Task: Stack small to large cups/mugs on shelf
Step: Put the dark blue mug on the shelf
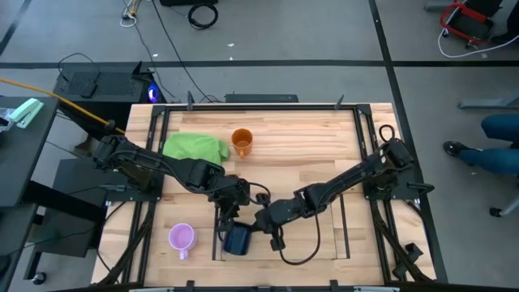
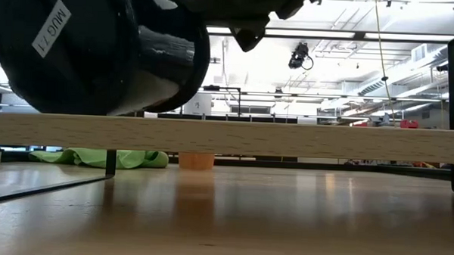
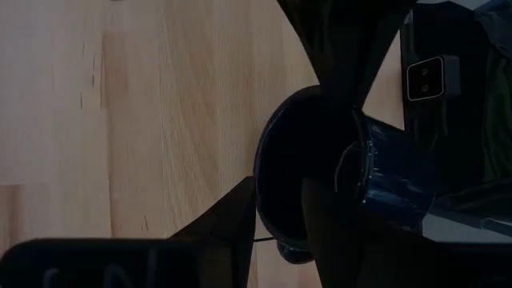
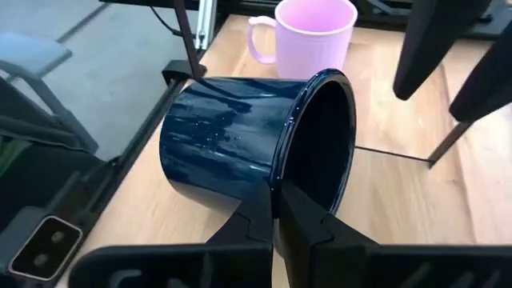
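The black mug is held tipped on its side at the near left of the shelf, base toward the table's near edge. My right gripper is shut on it, also seen in the high view. My left gripper hangs open just beyond the mug, its two fingers touching nothing. The light purple mug stands upright left of the shelf. The orange mug stands upright at the far side. My right gripper pinches the black mug's rim on its upper right side, one finger inside the mouth and one outside along the wall. The fingers come slanting down from the table's far right. The mug is tipped on its side, low over the shelf's wooden floor; whether it rests there I cannot tell.
A green cloth lies next to the orange mug at the far left. The shelf's thin dark frame posts stand close around the black mug. A person's legs show beyond the table's right edge.
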You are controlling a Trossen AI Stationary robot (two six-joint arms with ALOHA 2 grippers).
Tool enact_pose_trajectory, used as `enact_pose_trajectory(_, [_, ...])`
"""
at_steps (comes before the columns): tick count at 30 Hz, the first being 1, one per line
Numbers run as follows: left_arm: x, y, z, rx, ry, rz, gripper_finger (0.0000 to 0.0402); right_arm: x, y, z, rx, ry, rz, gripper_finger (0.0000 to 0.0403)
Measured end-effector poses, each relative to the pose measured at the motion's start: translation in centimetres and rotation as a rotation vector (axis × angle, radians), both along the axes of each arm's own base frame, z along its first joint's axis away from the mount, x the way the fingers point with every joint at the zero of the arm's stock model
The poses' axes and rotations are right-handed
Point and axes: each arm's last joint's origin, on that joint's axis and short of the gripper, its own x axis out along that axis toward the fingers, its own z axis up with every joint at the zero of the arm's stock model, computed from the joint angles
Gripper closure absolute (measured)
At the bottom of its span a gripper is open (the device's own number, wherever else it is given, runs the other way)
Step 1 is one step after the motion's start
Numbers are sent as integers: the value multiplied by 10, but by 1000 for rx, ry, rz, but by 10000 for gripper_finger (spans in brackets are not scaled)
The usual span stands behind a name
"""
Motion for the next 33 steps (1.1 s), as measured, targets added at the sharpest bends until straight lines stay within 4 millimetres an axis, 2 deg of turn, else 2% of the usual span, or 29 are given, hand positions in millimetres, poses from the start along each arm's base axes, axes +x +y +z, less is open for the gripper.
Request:
enact_pose_trajectory(11, [0,0,0,0,0,0,291,-3,3,-1,-126,-6,-46,395])
enact_pose_trajectory(21, [0,0,0,0,0,0,294,-7,21,18,-265,10,-52,395])
enact_pose_trajectory(33, [0,0,0,5,-3,-12,294,-17,35,25,-428,33,-110,396])
